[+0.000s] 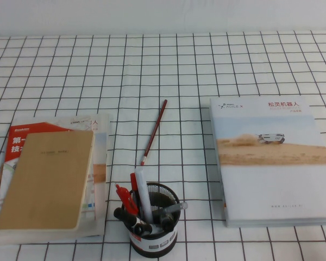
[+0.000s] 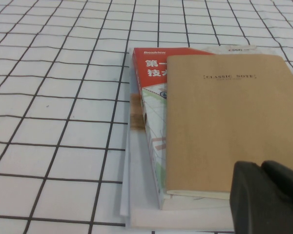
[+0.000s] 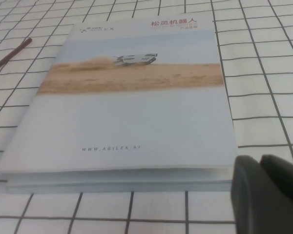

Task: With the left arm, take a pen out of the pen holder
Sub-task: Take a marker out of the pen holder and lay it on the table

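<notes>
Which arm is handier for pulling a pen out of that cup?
Left: the left hand hangs in front of the notebook beside the cup; the right hand is in front of the booklet, farther off.

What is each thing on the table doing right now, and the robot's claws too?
pen holder: upright, pens standing inside.
pencil: lying flat on the table.
brown notebook: closed, on top of booklets.
AgileX book: closed, lying flat.
left claw: shut, empty, in front of the notebook.
right claw: shut, empty, in front of the AgileX book.
</notes>
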Robot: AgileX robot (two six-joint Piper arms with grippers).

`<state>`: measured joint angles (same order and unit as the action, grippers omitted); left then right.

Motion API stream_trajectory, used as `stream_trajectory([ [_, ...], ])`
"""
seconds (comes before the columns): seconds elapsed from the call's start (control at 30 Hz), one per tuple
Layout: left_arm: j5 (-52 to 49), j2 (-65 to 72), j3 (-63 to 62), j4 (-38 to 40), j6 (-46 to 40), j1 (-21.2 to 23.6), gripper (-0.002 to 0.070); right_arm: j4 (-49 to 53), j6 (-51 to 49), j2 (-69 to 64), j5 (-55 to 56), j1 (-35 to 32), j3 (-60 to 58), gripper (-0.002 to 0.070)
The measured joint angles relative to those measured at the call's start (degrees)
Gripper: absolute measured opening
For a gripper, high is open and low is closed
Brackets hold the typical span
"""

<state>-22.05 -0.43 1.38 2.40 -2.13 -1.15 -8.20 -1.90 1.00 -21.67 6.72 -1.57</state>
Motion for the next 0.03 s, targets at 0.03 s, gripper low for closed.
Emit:
stream_trajectory([
  [0.03,0.0,0.0,0.0,0.0,0.0,0.0,-0.0001,0.0,0.0,0.0,0.0,0.0,0.0,-0.0015],
])
